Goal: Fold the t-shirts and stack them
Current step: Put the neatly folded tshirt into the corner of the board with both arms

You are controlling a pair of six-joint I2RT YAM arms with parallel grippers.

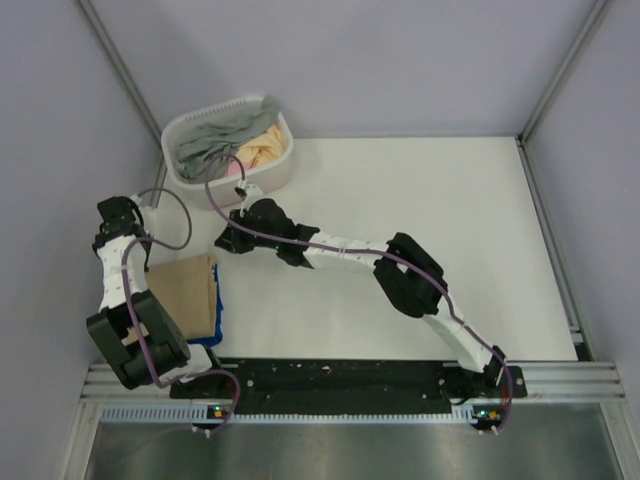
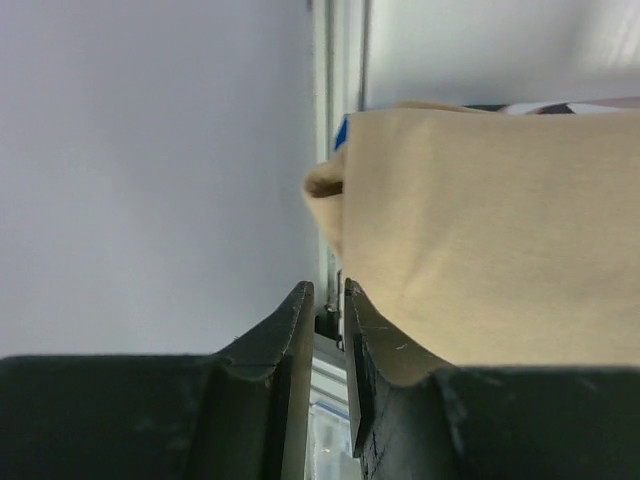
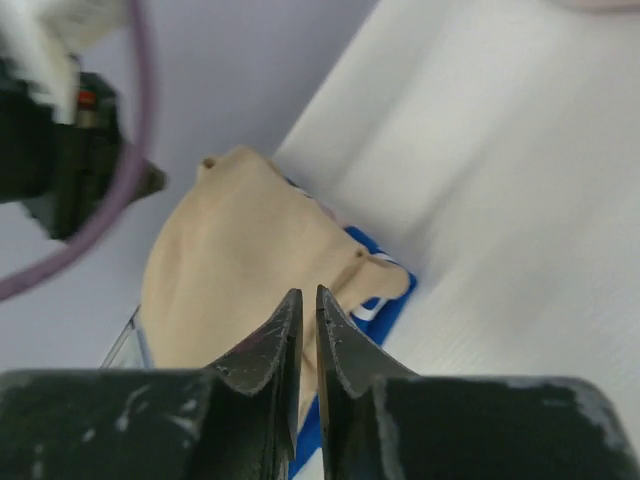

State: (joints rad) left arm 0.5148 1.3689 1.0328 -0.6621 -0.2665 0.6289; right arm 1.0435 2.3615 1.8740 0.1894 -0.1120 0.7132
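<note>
The tan t-shirt (image 1: 183, 293) lies folded at the table's near left, on top of the blue t-shirt (image 1: 216, 318), of which only an edge shows. My right gripper (image 1: 224, 241) hovers just beyond the stack, jaws almost together with nothing between them. In the right wrist view the tan shirt (image 3: 230, 250) and the blue edge (image 3: 388, 308) lie below my gripper (image 3: 303, 292). My left gripper (image 1: 138, 255) is at the stack's left edge. In its wrist view the gripper (image 2: 325, 288) is nearly shut and empty, with the tan shirt (image 2: 480, 250) to its right and a sliver of blue (image 2: 341, 130).
A white slotted basket (image 1: 278, 172) at the back left holds grey cloth (image 1: 215, 140) and pale orange cloth (image 1: 265, 148). Enclosure walls stand close on the left and at the back. An aluminium rail (image 1: 350, 375) runs along the near edge.
</note>
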